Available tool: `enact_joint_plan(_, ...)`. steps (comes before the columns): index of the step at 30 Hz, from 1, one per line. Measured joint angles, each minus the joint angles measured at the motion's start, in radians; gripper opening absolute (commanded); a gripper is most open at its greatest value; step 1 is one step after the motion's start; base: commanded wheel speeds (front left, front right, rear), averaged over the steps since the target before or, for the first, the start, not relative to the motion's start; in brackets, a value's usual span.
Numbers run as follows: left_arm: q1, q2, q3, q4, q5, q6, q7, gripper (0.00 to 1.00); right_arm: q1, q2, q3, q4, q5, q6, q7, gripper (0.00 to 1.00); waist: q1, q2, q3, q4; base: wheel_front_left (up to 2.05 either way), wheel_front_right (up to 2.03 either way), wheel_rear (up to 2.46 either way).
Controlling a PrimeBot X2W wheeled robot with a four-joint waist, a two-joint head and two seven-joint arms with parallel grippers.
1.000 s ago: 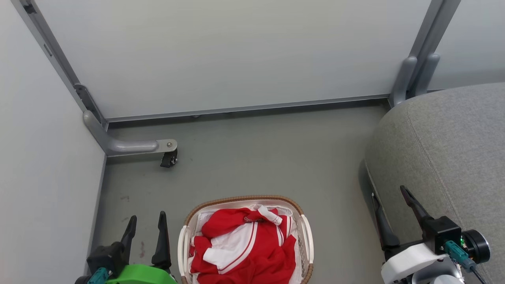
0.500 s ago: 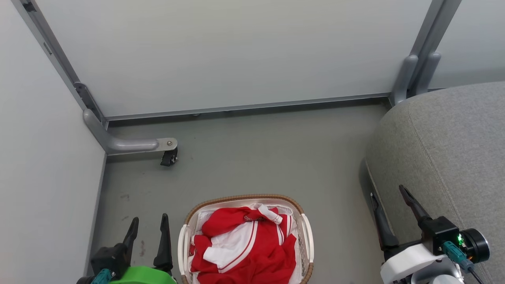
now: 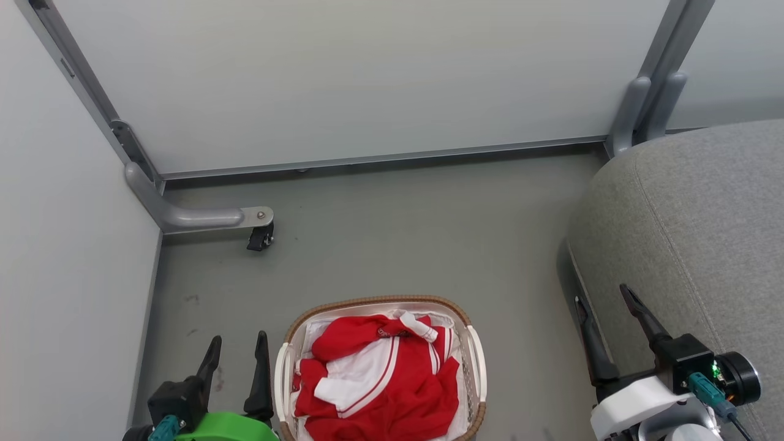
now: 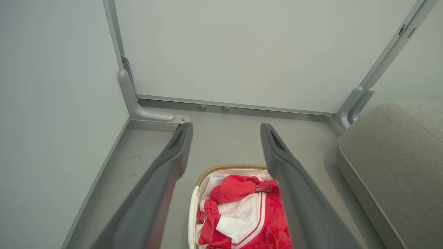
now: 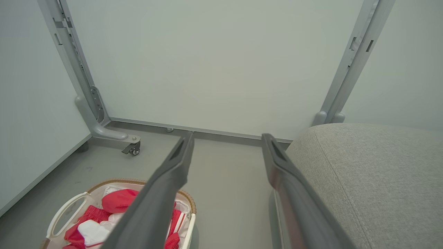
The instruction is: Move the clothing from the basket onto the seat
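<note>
The red and white clothing [image 3: 380,380] lies bunched in the white basket [image 3: 380,304] with its brown woven rim, on the floor at the bottom centre of the head view. My left gripper [image 3: 237,346] stands open just left of the basket, holding nothing. Over at the lower right, my right gripper [image 3: 605,306] is open and empty beside the grey seat [image 3: 692,226]. In the left wrist view the clothing [image 4: 242,214] sits between my spread fingers [image 4: 173,155], below them. The right wrist view has the basket [image 5: 138,182] at lower left and the seat [image 5: 373,173] at right.
Pale partition panels close off the back and left. A grey metal foot with a black caster [image 3: 260,236] sticks out from the left corner, and an upright post [image 3: 649,104] stands behind the seat. Grey floor [image 3: 416,233] lies between basket and back panel.
The whole head picture has shifted slightly, so the camera moved. The left gripper sits a little lower and further right in it, closer to the basket. Both grippers stay open.
</note>
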Motion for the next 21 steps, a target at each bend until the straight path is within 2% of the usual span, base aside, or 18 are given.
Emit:
enact_joint_plan(11, -0.124, 0.000, -0.055, 0.051, 0.077, -0.014, 0.000, 1.00, -0.077, -0.001, -0.006, -0.022, -0.003, 0.000, 0.000, 1.00, 0.0000, 0.0000, 0.107, -0.024, 0.00, 0.00, 0.00)
enact_joint_plan(21, -0.366, 0.002, -0.157, 0.290, 0.154, -0.021, 0.000, 1.00, -0.200, -0.001, -0.005, -0.047, -0.003, 0.000, 0.000, 1.00, 0.0001, 0.0000, 0.272, -0.055, 0.00, 0.00, 0.00)
